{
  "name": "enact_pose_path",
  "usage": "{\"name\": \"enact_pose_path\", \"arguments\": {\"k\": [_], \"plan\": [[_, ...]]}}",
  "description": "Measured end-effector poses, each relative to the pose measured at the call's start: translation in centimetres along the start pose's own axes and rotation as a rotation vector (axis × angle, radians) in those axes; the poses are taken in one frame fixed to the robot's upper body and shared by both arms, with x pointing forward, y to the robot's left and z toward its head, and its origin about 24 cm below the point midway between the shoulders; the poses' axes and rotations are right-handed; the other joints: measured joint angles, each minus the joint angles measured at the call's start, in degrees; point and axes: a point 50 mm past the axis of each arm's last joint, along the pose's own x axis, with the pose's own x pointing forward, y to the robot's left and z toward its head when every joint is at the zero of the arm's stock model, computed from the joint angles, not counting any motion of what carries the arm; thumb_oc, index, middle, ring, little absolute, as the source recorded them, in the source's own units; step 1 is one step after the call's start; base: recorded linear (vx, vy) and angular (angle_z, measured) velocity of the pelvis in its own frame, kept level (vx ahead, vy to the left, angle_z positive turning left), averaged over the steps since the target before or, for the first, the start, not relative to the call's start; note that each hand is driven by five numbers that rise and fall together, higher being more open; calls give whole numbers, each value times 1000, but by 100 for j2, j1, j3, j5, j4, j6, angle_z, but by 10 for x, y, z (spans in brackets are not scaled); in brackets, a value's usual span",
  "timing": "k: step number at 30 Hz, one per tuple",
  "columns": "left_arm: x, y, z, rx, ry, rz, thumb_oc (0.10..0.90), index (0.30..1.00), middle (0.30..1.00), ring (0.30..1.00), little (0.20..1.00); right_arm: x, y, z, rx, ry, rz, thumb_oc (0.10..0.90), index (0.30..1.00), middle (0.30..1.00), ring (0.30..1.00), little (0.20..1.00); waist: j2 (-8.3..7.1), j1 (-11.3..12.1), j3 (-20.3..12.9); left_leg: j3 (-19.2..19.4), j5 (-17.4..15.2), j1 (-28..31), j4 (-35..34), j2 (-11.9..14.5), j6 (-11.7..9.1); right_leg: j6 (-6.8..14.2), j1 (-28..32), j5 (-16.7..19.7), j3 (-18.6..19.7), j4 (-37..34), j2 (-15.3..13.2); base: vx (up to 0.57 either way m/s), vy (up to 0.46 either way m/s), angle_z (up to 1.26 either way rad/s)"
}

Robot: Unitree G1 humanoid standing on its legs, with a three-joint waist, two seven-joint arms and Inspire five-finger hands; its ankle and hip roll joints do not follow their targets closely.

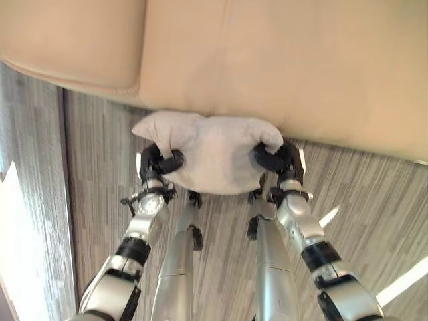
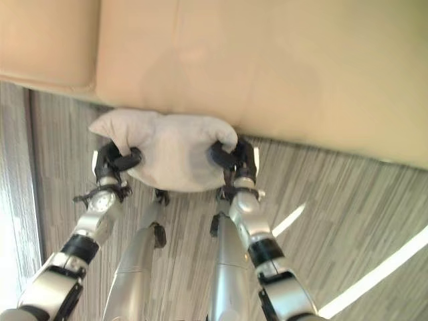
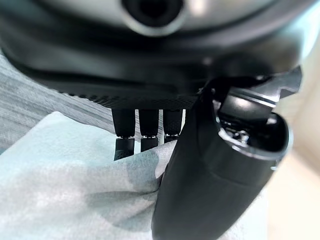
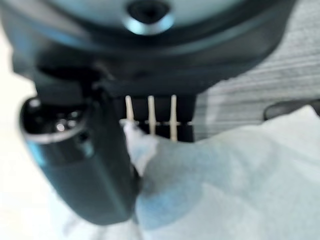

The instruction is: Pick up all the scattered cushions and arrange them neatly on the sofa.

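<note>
We see the left hand (image 1: 159,162) clamped on the left edge of a pale grey-white cushion (image 1: 214,152), its thumb lying across the top of the fabric and its fingers going under the cloth. In the left wrist view, the thumb (image 3: 210,190) presses down onto the cushion (image 3: 75,195) while the fingers (image 3: 141,131) dip behind a fold of it, so the cloth is pinched between thumb and fingers. The cushion hangs between the two hands, held up off the striped grey floor (image 1: 100,160), bulging downward in the middle and bunched into a rounded corner just past each hand. Its far edge sits right at the front edge of the beige sofa (image 1: 281,60), which lies just beyond both hands; we cannot tell whether cushion and sofa touch. A seam on the sofa runs away from the hands above the left one, splitting the seat into two pads. Moving to the other side, the right hand (image 1: 277,160) grips the right edge of the cushion in the same manner, thumb over the top and fingers curled beneath. The right wrist view shows its thumb (image 4: 82,165) bearing on the fabric (image 4: 235,185), with a small tuft of cloth squeezed up beside it and the fingers (image 4: 160,117) behind that fold. The two hands sit level with each other, the cushion spanning the gap between them.
</note>
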Motion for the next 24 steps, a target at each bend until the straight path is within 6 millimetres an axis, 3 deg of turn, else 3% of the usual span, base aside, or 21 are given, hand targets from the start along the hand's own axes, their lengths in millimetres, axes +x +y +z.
{"name": "enact_pose_path", "arguments": {"k": [2, 11, 13, 19, 24], "plan": [[-12, 6, -15, 29, 28, -26, 400, 300, 300, 300, 300, -13, -11, -16, 5, 37, -11, 400, 300, 300, 300, 300, 1, -39, -323, -12, 63, 250, -201, 0, -79, -2, 200, -28, -76, -84, 3, -30, -75, -2], [-51, 20, -47, 31, 110, -117, 400, 300, 300, 300, 300, -51, -49, -38, -48, 91, 0, 400, 300, 300, 300, 300, 72, -110, -362, 26, 52, 2264, -882, 186, -107, -9, 2372, 142, -254, -1143, 266, 116, -117, -10], [-58, 20, -54, 28, 136, -123, 400, 300, 300, 300, 300, -56, -54, -41, -77, 97, 7, 400, 300, 300, 300, 300, 111, -137, -494, 103, 49, 2725, -1116, 261, -134, -28, 2832, 234, -241, -1468, 386, 161, -170, -23], [-70, 28, -56, 44, 146, -158, 400, 300, 300, 300, 300, -66, -65, -40, -133, 95, 14, 400, 300, 300, 300, 300, 191, -316, -658, 194, -71, 3411, -1195, 493, -297, -100, 3669, 325, -190, -2014, 687, 93, -131, -17], [-77, 27, -58, 50, 146, -174, 400, 300, 300, 300, 300, -73, -72, -42, -197, 95, 7, 400, 300, 300, 300, 300, 104, -421, -763, 240, -95, 3796, -1034, 612, -330, -161, 4017, 336, 123, -2170, 875, 26, -40, -33]]}}
